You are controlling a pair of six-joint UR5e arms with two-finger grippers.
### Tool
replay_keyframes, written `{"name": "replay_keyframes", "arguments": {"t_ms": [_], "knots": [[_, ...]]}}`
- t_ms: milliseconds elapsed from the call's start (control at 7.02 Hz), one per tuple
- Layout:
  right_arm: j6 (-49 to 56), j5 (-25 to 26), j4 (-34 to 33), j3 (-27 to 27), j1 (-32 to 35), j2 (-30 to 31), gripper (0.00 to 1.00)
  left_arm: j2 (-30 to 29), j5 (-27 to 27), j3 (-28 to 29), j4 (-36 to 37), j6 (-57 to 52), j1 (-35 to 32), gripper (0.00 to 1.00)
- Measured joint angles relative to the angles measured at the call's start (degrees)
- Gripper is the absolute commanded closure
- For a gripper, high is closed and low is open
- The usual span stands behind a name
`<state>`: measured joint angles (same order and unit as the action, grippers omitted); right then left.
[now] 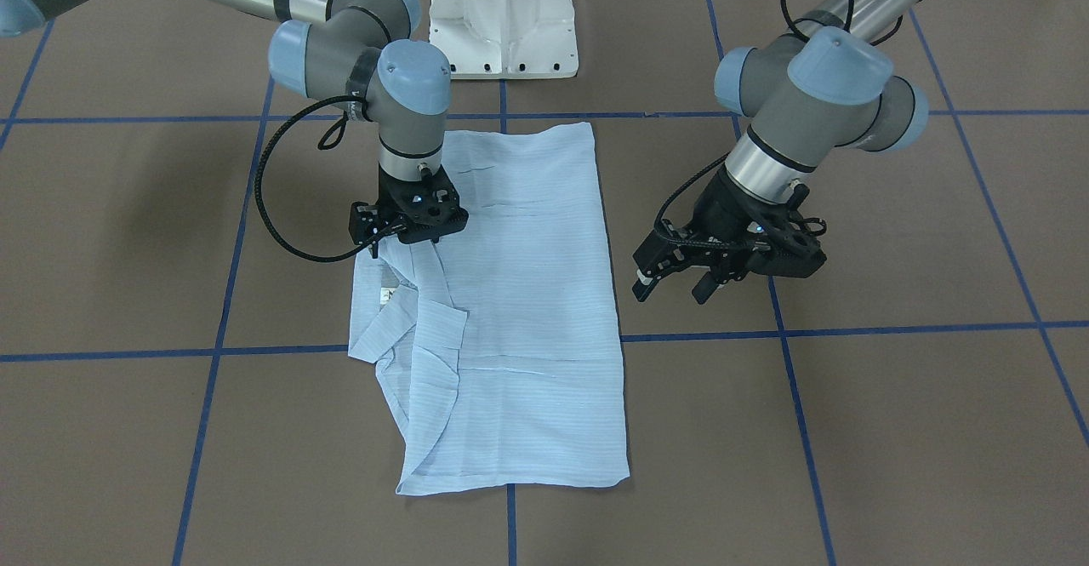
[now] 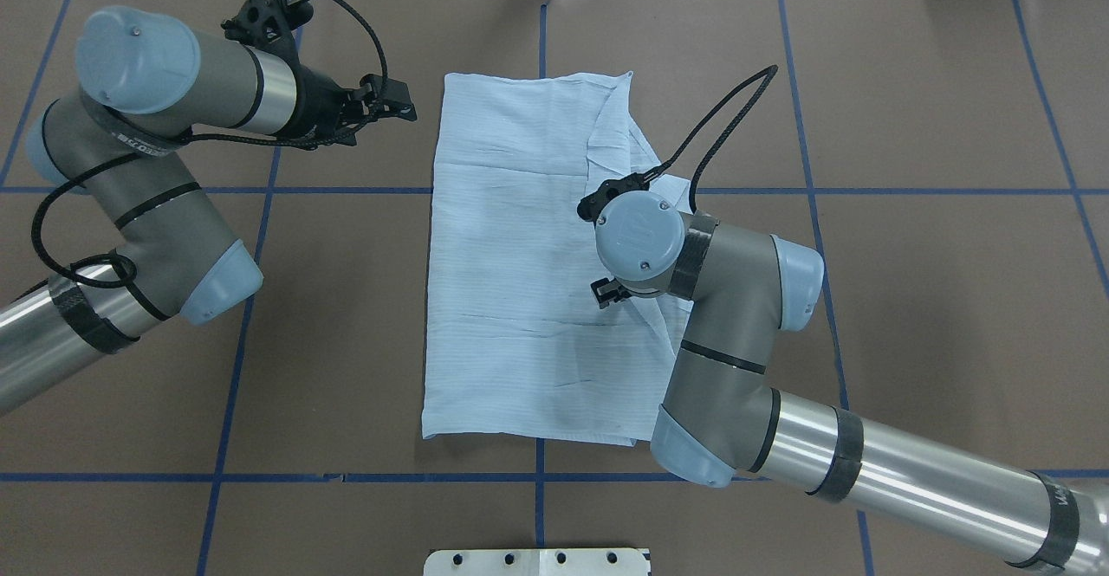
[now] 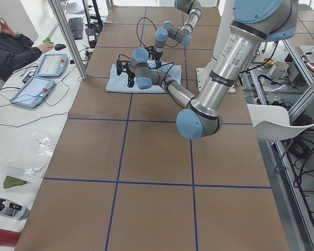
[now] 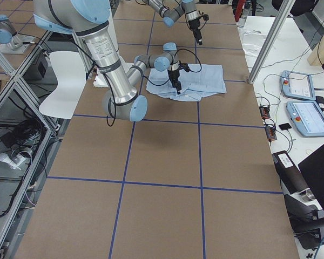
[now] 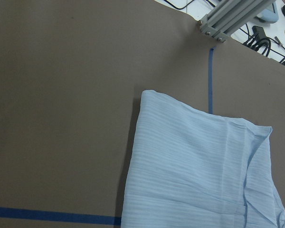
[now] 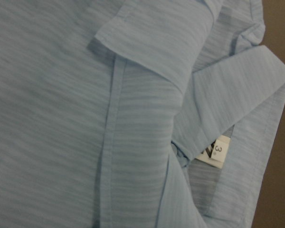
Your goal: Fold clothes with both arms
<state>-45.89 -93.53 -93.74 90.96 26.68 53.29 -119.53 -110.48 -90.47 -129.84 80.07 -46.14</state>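
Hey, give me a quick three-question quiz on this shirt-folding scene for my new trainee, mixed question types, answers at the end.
1. True or false: the left hand is open and beside the shirt, not on it.
2. Which hand is over the shirt? A. left hand B. right hand
3. Fill in: the white label in the right wrist view reads ___.
Key: 1 true; 2 B; 3 "3".

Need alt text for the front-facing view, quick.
A folded light-blue shirt lies flat on the brown table. The right hand is low over its collar side; the left hand hangs open beside the shirt, apart from it.
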Motion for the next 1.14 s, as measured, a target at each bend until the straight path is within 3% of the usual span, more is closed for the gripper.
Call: {"name": "replay_keyframes", "arguments": {"t_ms": [570, 1139], "knots": [[2.6, -1.6, 0.0, -0.1, 1.8, 0.9, 0.0, -0.2, 0.0, 0.0, 0.0, 0.2, 0.0, 0.0], [9.6, -4.2, 0.1, 1.2, 8.4, 6.7, 0.0, -0.6, 0.0, 0.0, 0.0, 0.4, 0.1, 0.0]]}}
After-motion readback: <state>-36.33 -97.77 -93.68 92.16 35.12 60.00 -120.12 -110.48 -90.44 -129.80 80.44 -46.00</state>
